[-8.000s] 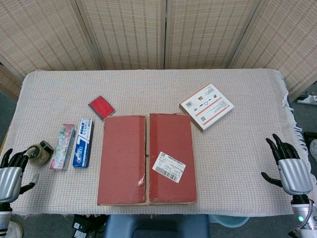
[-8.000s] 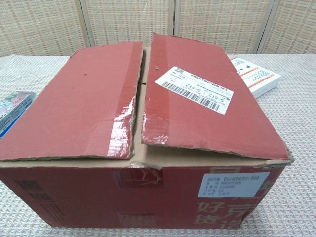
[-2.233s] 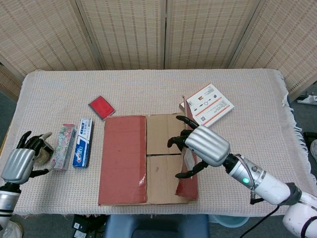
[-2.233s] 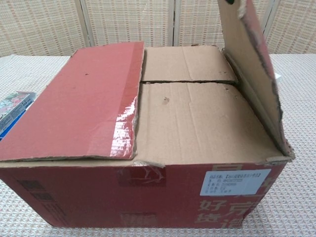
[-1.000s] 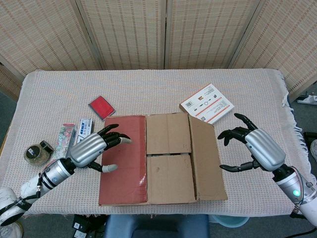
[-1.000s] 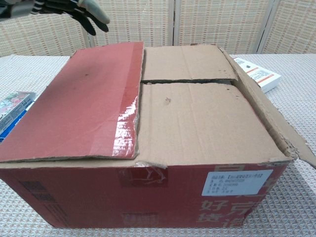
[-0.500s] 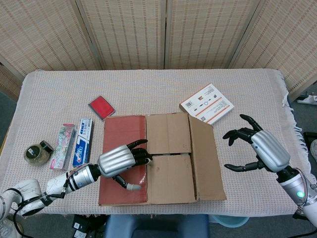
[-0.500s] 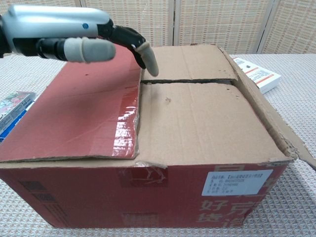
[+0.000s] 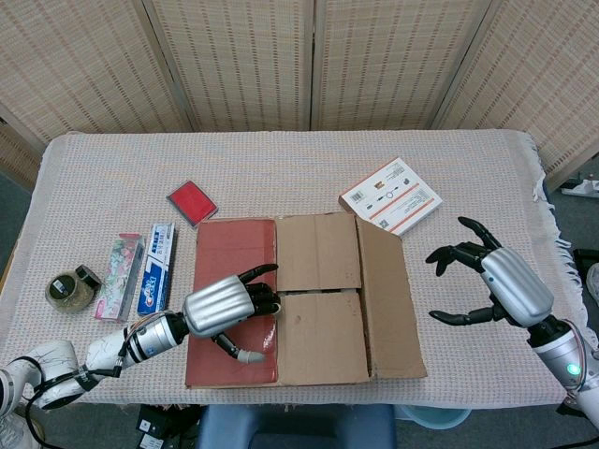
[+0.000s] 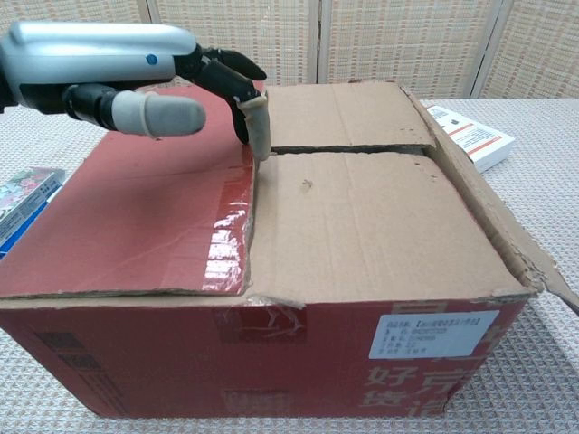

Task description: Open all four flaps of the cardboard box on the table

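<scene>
Front face of the cardboard box [image 10: 271, 362] carries a white label [image 10: 432, 336] at lower right, its lines of print too small to read; beside and under it, large light tan Chinese characters show, "好" legible, a further one looks like "京", the rest cut off by the box's bottom edge or covered by the label; on the table, the blue toothpaste carton [image 9: 155, 268] bears a white and red logo, lettering too blurred to make out; the white flat box [image 9: 390, 200] with orange edging shows black icons and fine print, none readable; the chest view catches its corner with a red-orange stripe and tiny illegible text.
</scene>
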Robot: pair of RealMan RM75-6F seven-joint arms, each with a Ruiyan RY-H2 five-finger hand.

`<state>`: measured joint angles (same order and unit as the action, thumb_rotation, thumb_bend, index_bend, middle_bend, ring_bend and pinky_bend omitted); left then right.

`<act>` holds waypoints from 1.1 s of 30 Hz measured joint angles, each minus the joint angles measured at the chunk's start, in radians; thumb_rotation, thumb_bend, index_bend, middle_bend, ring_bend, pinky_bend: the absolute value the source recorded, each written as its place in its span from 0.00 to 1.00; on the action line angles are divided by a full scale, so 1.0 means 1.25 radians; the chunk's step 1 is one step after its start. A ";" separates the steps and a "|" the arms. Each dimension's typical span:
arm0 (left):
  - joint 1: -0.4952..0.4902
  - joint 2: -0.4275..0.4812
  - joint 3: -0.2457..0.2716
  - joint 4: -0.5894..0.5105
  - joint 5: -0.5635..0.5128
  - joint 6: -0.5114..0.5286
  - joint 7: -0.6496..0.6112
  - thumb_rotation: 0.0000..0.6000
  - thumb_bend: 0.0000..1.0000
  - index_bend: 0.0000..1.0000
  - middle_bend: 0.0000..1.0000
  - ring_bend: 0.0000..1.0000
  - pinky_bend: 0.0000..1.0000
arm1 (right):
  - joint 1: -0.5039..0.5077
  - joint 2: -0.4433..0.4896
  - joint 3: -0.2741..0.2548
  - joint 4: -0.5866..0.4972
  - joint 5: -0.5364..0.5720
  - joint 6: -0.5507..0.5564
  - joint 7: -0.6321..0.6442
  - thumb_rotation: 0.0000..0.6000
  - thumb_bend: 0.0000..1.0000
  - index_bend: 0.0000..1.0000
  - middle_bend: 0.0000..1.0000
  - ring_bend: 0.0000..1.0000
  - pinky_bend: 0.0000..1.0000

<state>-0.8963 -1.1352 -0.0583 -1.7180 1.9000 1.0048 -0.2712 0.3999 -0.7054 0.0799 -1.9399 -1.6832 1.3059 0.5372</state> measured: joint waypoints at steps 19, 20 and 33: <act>-0.043 -0.026 0.027 0.008 0.002 -0.028 0.070 0.00 0.19 0.37 0.37 0.30 0.00 | -0.020 -0.006 0.000 0.010 -0.002 0.018 0.014 0.51 0.12 0.34 0.49 0.39 0.00; -0.043 -0.024 0.028 0.008 0.001 -0.028 0.076 0.00 0.19 0.38 0.38 0.31 0.00 | -0.020 -0.006 0.000 0.011 -0.002 0.018 0.015 0.51 0.12 0.34 0.49 0.39 0.00; -0.014 0.009 0.042 0.007 -0.001 0.044 0.101 0.00 0.19 0.48 0.51 0.44 0.00 | -0.028 -0.010 0.001 0.021 -0.010 0.032 0.027 0.50 0.12 0.34 0.49 0.39 0.00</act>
<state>-0.9133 -1.1234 -0.0063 -1.7095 1.8993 1.0597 -0.1449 0.3649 -0.7185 0.0818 -1.9143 -1.6954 1.3454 0.5708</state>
